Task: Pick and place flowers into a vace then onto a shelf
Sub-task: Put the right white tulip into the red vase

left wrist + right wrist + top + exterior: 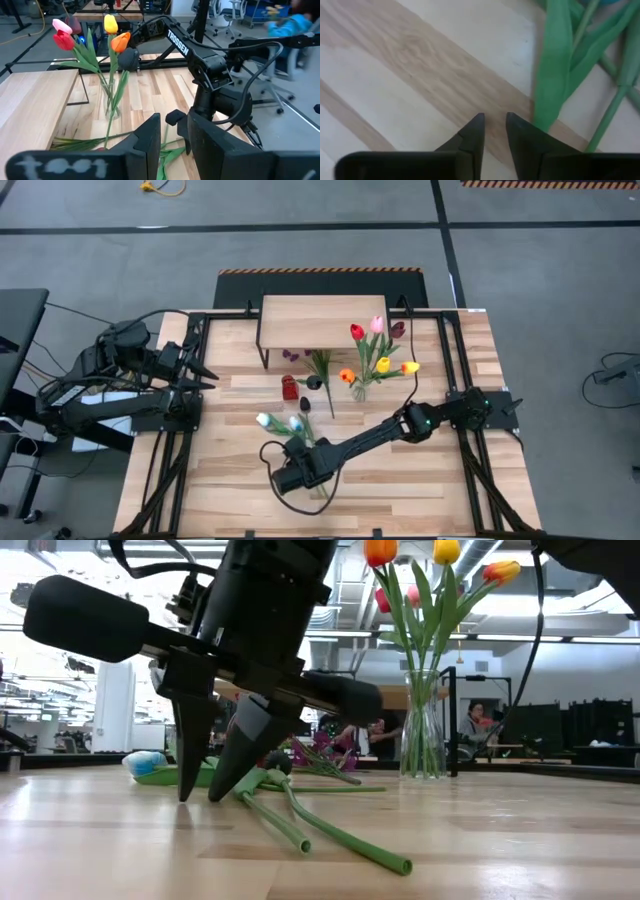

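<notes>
A glass vase [360, 388] [422, 730] stands on the table in front of the shelf [322, 320], holding red, pink, maroon, orange and yellow tulips. White and blue tulips [280, 422] lie flat on the planks, their green stems [330, 830] running toward the near edge. A red object, a black tulip [300, 385] and a purple sprig [290, 355] lie near the shelf. My right gripper [298, 455] [198, 798] [495, 120] points down beside those stems, open by a narrow gap, nothing between its fingers. My left gripper [213, 378] [173, 122] waits at the left, open by a narrow gap. My right gripper comes from above with its fingertips at the table surface, just beside a green leaf [551, 85] of the lying tulips. Whether one finger [525, 132] touches that leaf or the table, I cannot tell. Nothing sits in the gap between the fingers.
The shelf's thin black legs [266, 358] stand at the table's far middle. Bare planks [420, 480] lie along the near edge and at the right. My right arm [400, 428] stretches low across the table from the right. People sit in the room beyond [475, 725].
</notes>
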Robot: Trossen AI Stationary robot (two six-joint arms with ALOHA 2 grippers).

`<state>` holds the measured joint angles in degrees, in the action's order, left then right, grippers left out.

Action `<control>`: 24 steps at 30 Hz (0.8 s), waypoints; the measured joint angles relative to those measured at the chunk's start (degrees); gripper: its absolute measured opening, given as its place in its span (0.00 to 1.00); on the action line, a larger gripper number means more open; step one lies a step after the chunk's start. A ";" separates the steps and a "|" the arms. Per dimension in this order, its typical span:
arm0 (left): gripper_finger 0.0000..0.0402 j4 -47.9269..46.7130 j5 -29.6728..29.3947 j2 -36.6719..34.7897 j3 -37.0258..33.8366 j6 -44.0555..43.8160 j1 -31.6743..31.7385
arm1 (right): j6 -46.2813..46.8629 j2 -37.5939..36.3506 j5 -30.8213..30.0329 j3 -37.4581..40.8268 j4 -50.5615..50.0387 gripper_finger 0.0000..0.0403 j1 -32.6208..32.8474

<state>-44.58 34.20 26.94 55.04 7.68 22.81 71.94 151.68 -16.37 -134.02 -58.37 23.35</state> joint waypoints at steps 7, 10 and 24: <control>0.22 -0.03 0.00 0.00 0.01 0.00 0.00 | 3.49 -0.71 -0.31 0.17 0.10 0.02 -0.09; 0.22 -0.04 0.00 0.00 0.00 0.00 0.00 | 4.20 -0.85 -0.25 0.14 0.17 0.00 -0.10; 0.22 -0.11 -0.02 0.00 0.00 0.09 0.00 | 1.89 -2.12 0.25 -0.77 -1.73 0.00 0.88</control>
<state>-44.69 34.17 26.94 55.04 7.77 22.81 73.83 149.55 -16.12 -134.78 -60.10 24.23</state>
